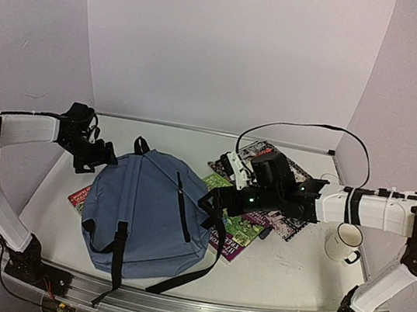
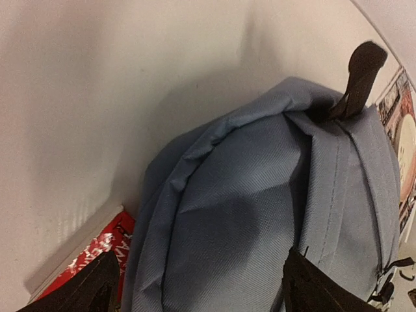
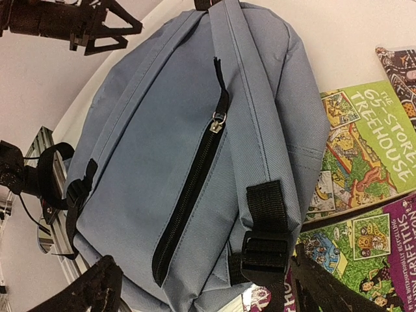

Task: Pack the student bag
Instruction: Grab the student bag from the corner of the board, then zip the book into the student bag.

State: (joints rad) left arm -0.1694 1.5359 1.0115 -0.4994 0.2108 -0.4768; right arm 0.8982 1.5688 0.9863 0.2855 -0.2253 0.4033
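Observation:
The student bag point(image 1: 145, 209) lies flat on the left half of the table, a grey-blue backpack with black straps. Its top handle point(image 2: 361, 71) points away from the arms, and its front pocket zipper point(image 3: 195, 188) is shut. My left gripper point(image 1: 102, 157) hovers open at the bag's upper left corner. In the left wrist view that gripper point(image 2: 201, 292) has bag fabric point(image 2: 260, 214) showing between its spread fingers. My right gripper point(image 1: 213, 204) stands open at the bag's right edge. In the right wrist view it point(image 3: 205, 289) straddles a strap buckle point(image 3: 263, 250) without holding it.
A green book point(image 3: 364, 136) and a purple book point(image 3: 390, 240) lie partly under the bag's right side. A red book point(image 2: 97, 250) pokes out under its left side. A patterned book point(image 1: 260, 150) lies behind the right arm. A white mug point(image 1: 345, 241) stands at the right.

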